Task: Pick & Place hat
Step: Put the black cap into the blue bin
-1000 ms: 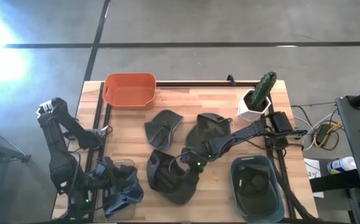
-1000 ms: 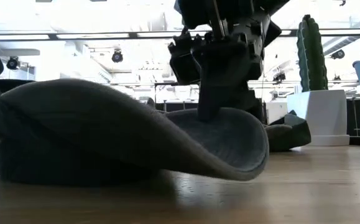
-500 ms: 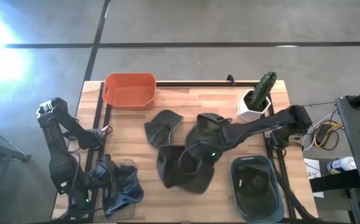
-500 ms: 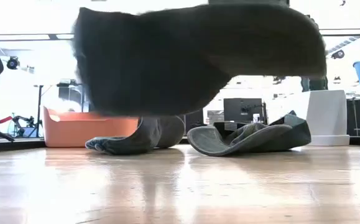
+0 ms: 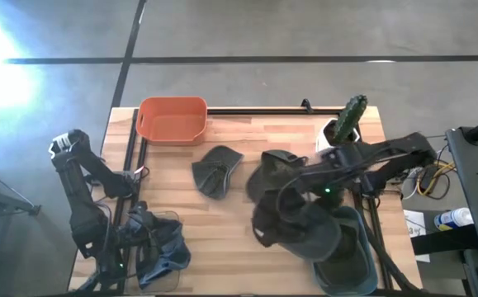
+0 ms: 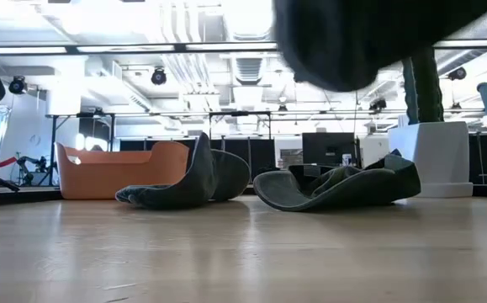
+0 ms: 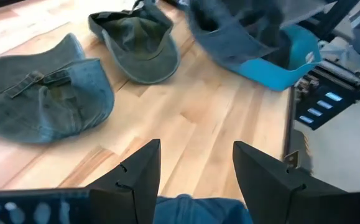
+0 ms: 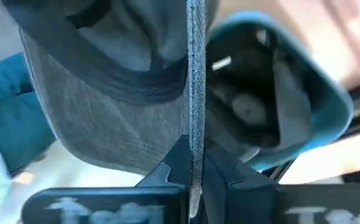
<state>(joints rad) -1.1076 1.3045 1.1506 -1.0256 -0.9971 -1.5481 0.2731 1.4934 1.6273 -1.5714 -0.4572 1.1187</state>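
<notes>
My right gripper point(image 5: 289, 202) is shut on a dark grey hat point(image 5: 300, 231) and holds it in the air over the left rim of the blue bin point(image 5: 362, 256). In the low view that hat point(image 6: 369, 34) hangs at the top, clear of the table. The bin point(image 8: 310, 93) holds another dark hat point(image 8: 248, 109). Two more grey hats point(image 5: 216, 169) point(image 5: 273, 167) lie flat on the table. My left gripper point(image 7: 195, 177) waits open at the near-left corner. My right gripper pinches the hat's brim at its edge point(image 8: 195, 134) between the two fingers point(image 8: 170, 168). The brim stands edge-on between them. The hat is lifted clear of the table and hangs beside and below the fingers, its crown slack.
An orange bin point(image 5: 171, 120) stands at the far-left edge. A potted cactus point(image 5: 344, 128) stands at the far-right corner. A clear container with blue cloth point(image 5: 163, 247) sits under my left gripper. Bare wood lies along the middle of the near edge.
My right gripper has lifted the hat off the table near the middle of the near side and carried it up and toward the right edge, over the blue bin's rim. The hat has gone from lying on the wood to hanging clear.
</notes>
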